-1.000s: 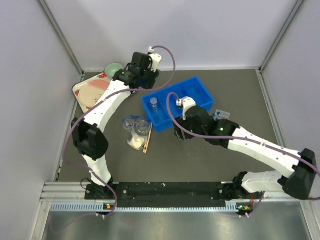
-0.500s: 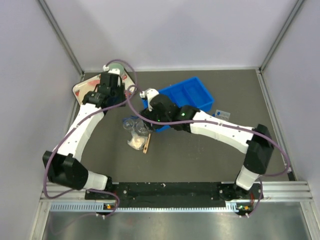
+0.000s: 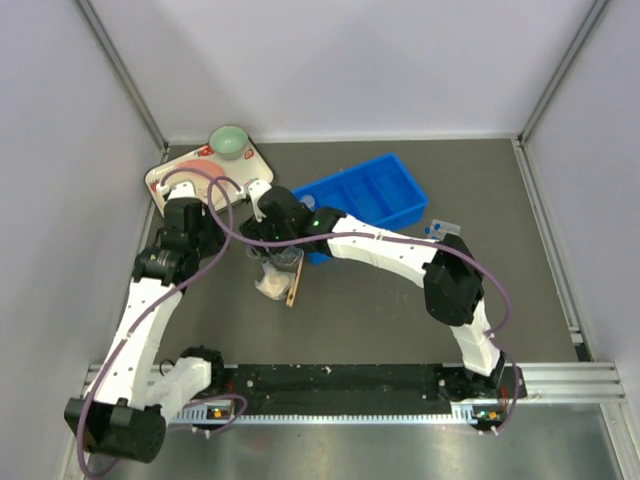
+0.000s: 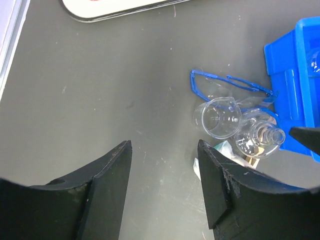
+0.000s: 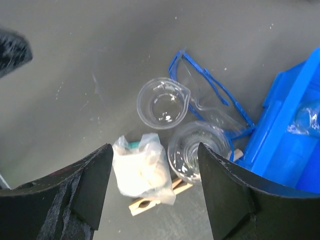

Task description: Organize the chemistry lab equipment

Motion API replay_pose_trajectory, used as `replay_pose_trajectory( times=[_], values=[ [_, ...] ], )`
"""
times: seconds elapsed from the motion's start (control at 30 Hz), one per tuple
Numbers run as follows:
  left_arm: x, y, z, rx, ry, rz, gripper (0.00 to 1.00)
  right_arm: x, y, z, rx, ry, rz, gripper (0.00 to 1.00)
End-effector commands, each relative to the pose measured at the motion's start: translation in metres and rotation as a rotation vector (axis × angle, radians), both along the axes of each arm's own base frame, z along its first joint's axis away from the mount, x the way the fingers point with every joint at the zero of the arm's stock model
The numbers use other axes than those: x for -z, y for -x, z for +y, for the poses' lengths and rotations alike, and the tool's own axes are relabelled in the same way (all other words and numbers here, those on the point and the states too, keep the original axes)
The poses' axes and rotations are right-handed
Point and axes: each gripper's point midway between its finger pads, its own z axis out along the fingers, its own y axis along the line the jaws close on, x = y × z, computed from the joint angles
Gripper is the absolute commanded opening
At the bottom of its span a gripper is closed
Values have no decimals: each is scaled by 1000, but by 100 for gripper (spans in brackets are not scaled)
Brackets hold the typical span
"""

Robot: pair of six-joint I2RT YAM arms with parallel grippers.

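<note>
Both arms have swung left since the earlier frame. The left gripper (image 4: pixel 164 150) has drawn back from the tray (image 3: pixel 158 180), and the right gripper (image 5: pixel 154 150) now hangs over the glassware. Each has its fingers spread, holding nothing. A clear beaker (image 5: pixel 163 102) with a pour lip stands upright just beside a clear flask (image 5: pixel 199 150). Blue-framed safety glasses (image 5: pixel 210 97) lie against them, next to the blue bin (image 5: pixel 285 135).

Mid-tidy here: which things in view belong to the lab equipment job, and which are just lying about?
Belongs to the job: beaker, flask, safety goggles, blue bin, and probably the plastic bag and wooden clip.

Probably just lying about: tray and green bowl, at the far left.
</note>
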Motion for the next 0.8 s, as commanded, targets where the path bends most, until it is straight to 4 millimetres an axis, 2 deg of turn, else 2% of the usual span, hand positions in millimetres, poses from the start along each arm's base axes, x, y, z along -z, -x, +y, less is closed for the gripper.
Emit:
replay_pose_trajectory(
  times=[0.0,0.2,0.4,0.47,0.5,0.57,0.77],
  values=[
    [4,10,8,-80,53,-59,61,-33,-12,29,-28,-109,-82,69],
    [18,14,18,-130,127,-75,61,-31,-31,32,19,-130,-97,69],
    [26,12,13,-117,171,-61,61,-30,-52,24,52,-147,-80,69],
    [24,13,16,-139,172,-71,61,-33,-53,26,42,-156,-65,69],
    [22,14,16,-152,181,-78,61,-23,-55,27,41,-140,-54,69],
    [15,17,29,-207,190,-111,61,-23,-57,31,37,-138,-50,69],
    [-2,22,34,-234,199,-183,62,-6,-62,41,23,-126,-23,69]
  ],
)
